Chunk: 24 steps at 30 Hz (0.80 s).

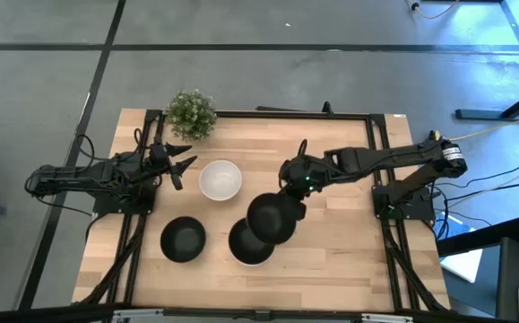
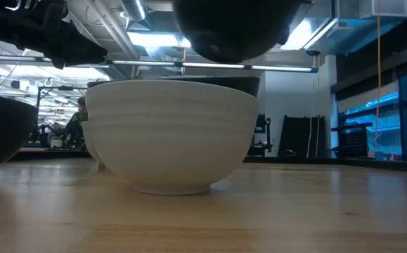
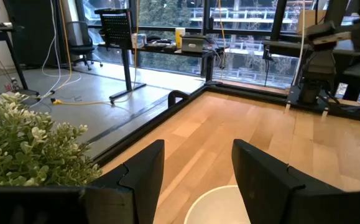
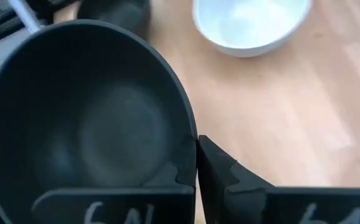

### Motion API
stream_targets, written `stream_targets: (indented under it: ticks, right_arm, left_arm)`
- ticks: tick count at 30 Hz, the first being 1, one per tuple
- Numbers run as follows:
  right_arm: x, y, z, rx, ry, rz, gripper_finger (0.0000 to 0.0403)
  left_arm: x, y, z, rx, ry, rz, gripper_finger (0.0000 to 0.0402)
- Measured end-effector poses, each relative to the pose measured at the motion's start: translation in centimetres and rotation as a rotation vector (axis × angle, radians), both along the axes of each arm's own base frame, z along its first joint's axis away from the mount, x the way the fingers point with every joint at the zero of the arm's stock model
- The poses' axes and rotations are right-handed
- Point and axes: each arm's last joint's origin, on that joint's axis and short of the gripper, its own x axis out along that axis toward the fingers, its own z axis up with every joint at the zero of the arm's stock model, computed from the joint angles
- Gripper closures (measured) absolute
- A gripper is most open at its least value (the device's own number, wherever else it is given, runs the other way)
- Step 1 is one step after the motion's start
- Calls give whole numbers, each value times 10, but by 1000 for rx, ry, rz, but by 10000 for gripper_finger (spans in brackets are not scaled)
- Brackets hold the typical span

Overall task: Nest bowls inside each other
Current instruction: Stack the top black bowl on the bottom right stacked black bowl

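A wooden table [image 1: 349, 242] is seen from above, with two dark arms reaching in from either side. The right gripper [image 1: 288, 184] is clamped on the rim of a matte black bowl [image 1: 272, 217], one finger inside and one outside the wall, as the right wrist view makes plain, and the bowl is held in the air, overlapping the far edge of a second black bowl [image 1: 248, 244] that rests in a white bowl near the front. A third black bowl [image 1: 183, 239] stands apart to the left of that one, and another glossy white bowl [image 1: 220, 178] stands further back, towards the middle. The left gripper [image 1: 180, 162] hangs with its fingers spread apart, just beside that white bowl and holding nothing; a small green potted plant [image 1: 191, 113] stands behind it at the back edge. The bowls are judged to be rigid and probably breakable, light enough for a rim pinch, with the glossy white ones likely the more slippery; the thin upright rim is the only sensible place to be gripped, since the round flanks offer no purchase. Because the carried bowl is pinched at one side, it may be expected to tilt and should be lowered gently to avoid a knock. Open wood is left between the bowls and to the right, while the front edge lies near the two front black bowls.
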Motion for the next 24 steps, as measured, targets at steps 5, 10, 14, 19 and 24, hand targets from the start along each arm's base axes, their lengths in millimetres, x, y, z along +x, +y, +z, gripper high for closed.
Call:
stream_targets:
  ticks: [5, 10, 14, 19, 24]
  right_arm:
    - [16, 11, -18, 43, 28, 43, 401]
    - [33, 19, -39, 76, 47, 85, 401]
    - [42, 21, -50, 80, 51, 92, 401]
    - [44, 22, -54, 78, 54, 90, 401]
    - [44, 21, -53, 66, 50, 79, 401]
  left_arm:
    - [0, 0, 0, 0, -1, 0, 218]
    - [0, 0, 0, 0, 0, 0, 218]
    - [0, 0, 0, 1, 0, 11, 218]
    - [0, 0, 0, 2, -3, 12, 218]
    - [0, 1, 0, 2, -3, 21, 218]
